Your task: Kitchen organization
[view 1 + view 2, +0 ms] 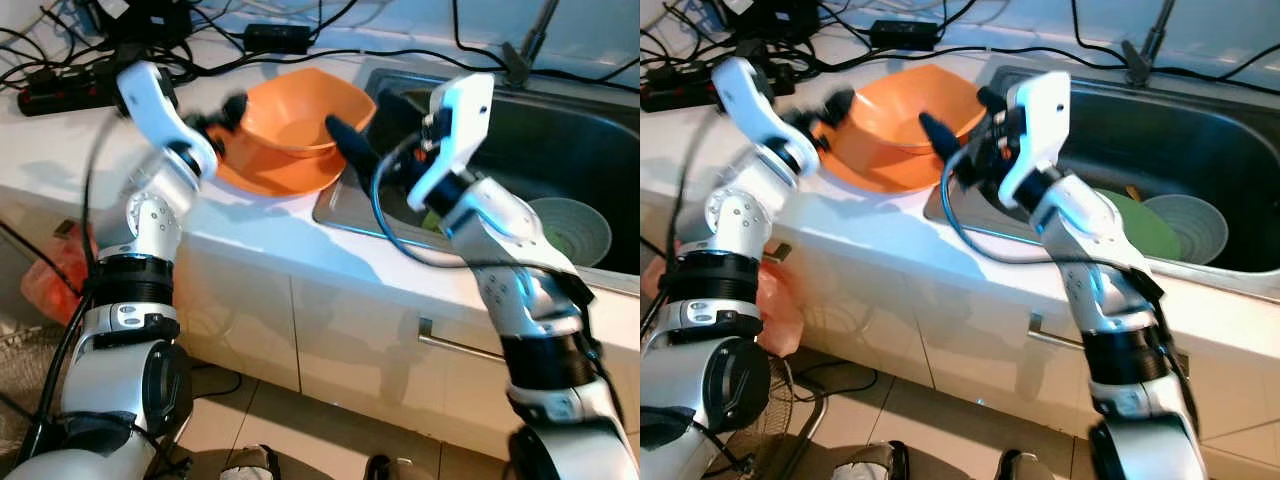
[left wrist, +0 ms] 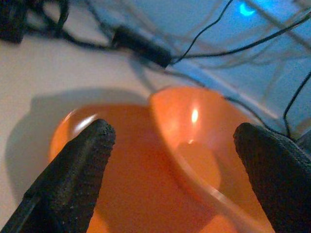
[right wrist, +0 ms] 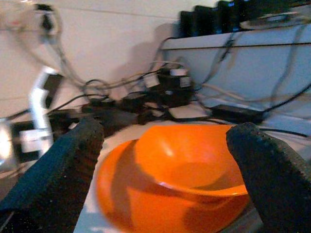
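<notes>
- The orange bowl [image 1: 300, 125] sits in an orange plate [image 1: 270, 172] on the white countertop [image 1: 60, 150], right at the edge of the steel sink [image 1: 560, 130], between the two grippers
- The left gripper [image 1: 228, 115] is at the bowl's rim on the side away from the sink; its wrist view shows the two black fingers [image 2: 73, 165] spread wide, with bowl and plate just ahead and between them
- The right gripper [image 1: 345, 140] reaches in from the sink side, one finger near or touching the rim; its fingers [image 3: 63, 160] are also wide apart, the bowl centred beyond them
- Handling, as I judge it: both pieces look like rigid, glossy plastic or melamine, so light and unlikely to break, but slick under the pads; the thin upstanding rim of the bowl is the natural place to pinch, one finger inside and one outside
- The bowl lies tilted in the plate, so it may rock or slide when touched, and the plate may be dragged along toward the sink
- Inside the sink, to the right of the right gripper, lie a green plate [image 1: 1140, 225] and a pale bowl [image 1: 575, 228]
- Hard to read: the left gripper is motion-blurred in the head views, so contact with the rim cannot be told; the right arm covers part of the sink, and the cables [image 1: 150, 30] behind the bowl are a tangle
</notes>
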Controlling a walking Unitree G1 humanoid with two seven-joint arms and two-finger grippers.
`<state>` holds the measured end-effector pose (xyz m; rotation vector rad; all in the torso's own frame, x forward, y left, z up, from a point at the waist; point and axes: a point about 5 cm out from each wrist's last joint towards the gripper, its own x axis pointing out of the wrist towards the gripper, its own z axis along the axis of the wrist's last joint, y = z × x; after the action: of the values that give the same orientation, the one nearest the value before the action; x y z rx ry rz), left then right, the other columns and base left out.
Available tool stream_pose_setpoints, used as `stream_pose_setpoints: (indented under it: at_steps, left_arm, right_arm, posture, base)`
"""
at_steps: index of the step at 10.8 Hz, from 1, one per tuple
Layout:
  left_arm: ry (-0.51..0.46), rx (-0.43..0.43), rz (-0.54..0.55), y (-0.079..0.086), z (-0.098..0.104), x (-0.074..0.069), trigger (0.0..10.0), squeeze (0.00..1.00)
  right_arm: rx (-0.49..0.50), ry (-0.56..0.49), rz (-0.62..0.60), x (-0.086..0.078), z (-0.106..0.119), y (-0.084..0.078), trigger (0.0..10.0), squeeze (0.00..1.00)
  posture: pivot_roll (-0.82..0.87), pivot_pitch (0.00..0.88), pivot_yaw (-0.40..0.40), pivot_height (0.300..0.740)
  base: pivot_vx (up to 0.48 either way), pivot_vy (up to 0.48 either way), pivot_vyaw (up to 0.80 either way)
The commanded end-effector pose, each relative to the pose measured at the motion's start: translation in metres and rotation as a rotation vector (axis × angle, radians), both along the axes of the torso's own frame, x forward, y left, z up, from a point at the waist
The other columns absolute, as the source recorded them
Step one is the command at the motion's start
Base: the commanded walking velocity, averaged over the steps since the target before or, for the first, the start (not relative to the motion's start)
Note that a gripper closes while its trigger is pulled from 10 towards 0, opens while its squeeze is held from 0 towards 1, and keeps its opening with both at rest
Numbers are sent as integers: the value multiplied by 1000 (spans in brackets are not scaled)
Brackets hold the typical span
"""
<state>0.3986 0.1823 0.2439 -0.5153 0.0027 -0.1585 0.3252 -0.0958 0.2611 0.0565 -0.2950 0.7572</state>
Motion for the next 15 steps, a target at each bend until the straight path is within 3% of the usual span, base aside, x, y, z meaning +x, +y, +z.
stream_pose_setpoints:
  at_steps: [1,5,8,11,12,13,14,15]
  left_arm:
    - [24,-28,-7,0,3,3,10000,0]
    - [116,-73,-59,-11,-5,9,10000,0]
    - [144,-56,-91,-19,-3,12,10000,0]
    - [253,-49,-107,-19,-22,13,10000,0]
    - [299,-86,-104,-16,-27,12,1961,0]
    - [303,-90,-105,-16,-27,13,0,0]
    - [298,-105,-91,-14,-24,14,0,0]
    - [290,-143,-79,-13,-21,16,3882,0]
  right_arm:
    - [-21,-3,40,-6,1,2,10000,0]
    - [-107,1,162,-25,-5,9,10000,0]
    - [-130,16,170,-32,-10,9,10000,0]
    - [-145,41,162,-40,-16,8,10000,0]
    - [-155,53,159,-42,-19,7,10000,0]
    - [-160,57,158,-43,-20,6,10000,0]
    - [-166,61,160,-43,-21,7,10000,0]
    - [-169,64,158,-44,-22,7,10000,0]
  posture:
    - [58,108,43,740]
    - [50,116,65,740]
    - [50,139,77,740]
    - [42,175,82,740]
    - [38,189,77,740]
    - [36,193,75,740]
    - [36,197,75,740]
    - [37,197,73,740]
  base:
    - [0,0,0]
    - [0,0,0]
    - [0,0,0]
    - [0,0,0]
    - [0,0,0]
    - [0,0,0]
    - [0,0,0]
    - [0,0,0]
